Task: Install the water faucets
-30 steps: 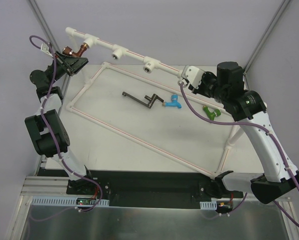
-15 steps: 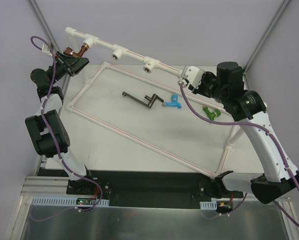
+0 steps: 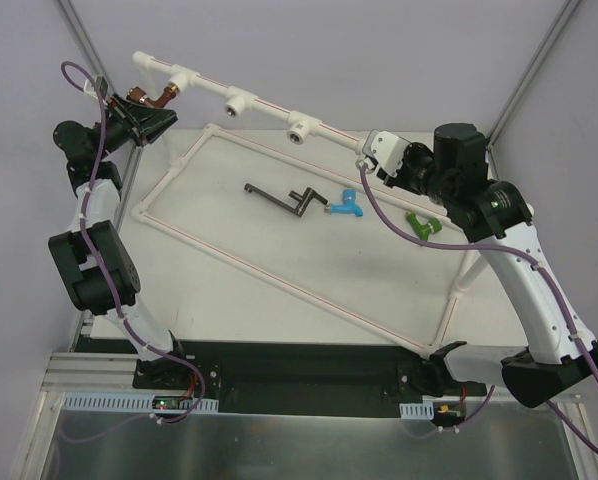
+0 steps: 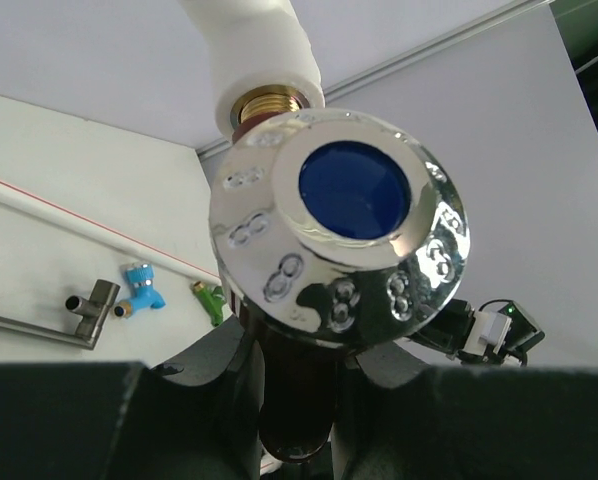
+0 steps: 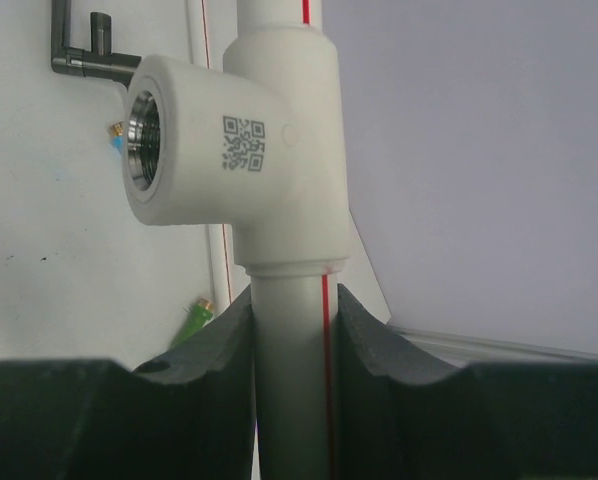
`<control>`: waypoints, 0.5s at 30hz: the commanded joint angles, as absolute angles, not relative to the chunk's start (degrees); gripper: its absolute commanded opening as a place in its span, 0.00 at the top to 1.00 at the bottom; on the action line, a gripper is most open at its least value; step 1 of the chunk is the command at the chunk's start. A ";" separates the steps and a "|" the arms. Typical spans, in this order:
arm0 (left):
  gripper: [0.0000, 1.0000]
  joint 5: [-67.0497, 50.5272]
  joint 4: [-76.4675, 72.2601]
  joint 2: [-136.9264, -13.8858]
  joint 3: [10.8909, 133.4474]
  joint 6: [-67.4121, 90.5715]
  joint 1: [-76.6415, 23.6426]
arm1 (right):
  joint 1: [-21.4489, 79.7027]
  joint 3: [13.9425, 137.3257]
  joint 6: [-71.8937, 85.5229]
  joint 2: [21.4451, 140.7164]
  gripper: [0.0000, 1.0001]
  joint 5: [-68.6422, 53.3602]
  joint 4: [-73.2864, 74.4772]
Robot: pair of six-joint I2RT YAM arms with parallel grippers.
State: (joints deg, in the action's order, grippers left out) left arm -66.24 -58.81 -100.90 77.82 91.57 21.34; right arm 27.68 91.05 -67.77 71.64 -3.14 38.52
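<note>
My left gripper is shut on the red-brown faucet, whose brass end sits in the leftmost socket of the white pipe frame. In the left wrist view the shiny knob with its blue centre fills the frame above my fingers. My right gripper is shut on the white pipe just below a socket tee. The blue faucet and green faucet lie on the table.
A dark metal L-shaped handle piece lies mid-table beside the blue faucet. Two free sockets face forward on the upper pipe. The frame's lower white pipes run round the table. Grey walls stand close behind.
My left gripper and wrist have shifted a little up and left, turning with the red-brown faucet at the socket. The right arm has not moved.
</note>
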 commanded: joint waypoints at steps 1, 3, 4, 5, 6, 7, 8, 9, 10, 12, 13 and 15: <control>1.00 -62.40 -58.62 -100.11 83.14 88.95 19.25 | 29.18 90.09 -64.78 70.40 0.98 -6.15 44.74; 1.00 -62.31 -58.45 -100.28 82.97 88.77 19.07 | 29.27 90.09 -64.78 70.40 0.98 -6.15 44.65; 1.00 -62.14 -58.45 -100.37 82.71 88.68 18.90 | 29.18 90.09 -64.78 70.40 0.98 -6.15 44.65; 1.00 -62.05 -58.45 -100.28 82.18 88.68 18.72 | 29.18 90.09 -64.78 70.49 0.98 -6.15 44.74; 1.00 -61.96 -58.45 -100.28 82.00 88.25 18.37 | 29.18 90.09 -64.78 70.31 0.98 -6.15 44.74; 1.00 -61.96 -58.45 -100.28 81.74 88.07 18.28 | 29.27 90.09 -64.78 70.31 0.98 -6.15 44.74; 1.00 -61.88 -58.45 -100.28 81.22 87.89 18.11 | 29.27 90.09 -64.78 70.31 0.98 -6.15 44.74; 1.00 -61.79 -58.45 -100.28 80.95 87.63 17.84 | 29.27 90.09 -64.78 70.31 0.98 -6.15 44.74; 1.00 -61.79 -58.45 -100.28 80.77 87.54 17.75 | 29.27 90.09 -64.78 70.31 0.98 -6.15 44.74; 1.00 -61.44 -58.45 -100.37 79.90 87.28 17.58 | 29.27 90.09 -64.86 70.31 0.98 -6.15 44.82; 1.00 -61.35 -58.36 -100.37 79.72 87.19 17.49 | 29.27 90.09 -64.86 70.31 0.98 -6.07 44.82; 1.00 -61.09 -58.45 -100.28 78.93 87.01 17.32 | 29.27 90.09 -64.86 70.31 0.98 -6.15 44.82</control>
State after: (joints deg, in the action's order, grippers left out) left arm -66.37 -55.44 -100.92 78.83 89.36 21.02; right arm 27.66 91.02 -67.77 71.64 -2.87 38.44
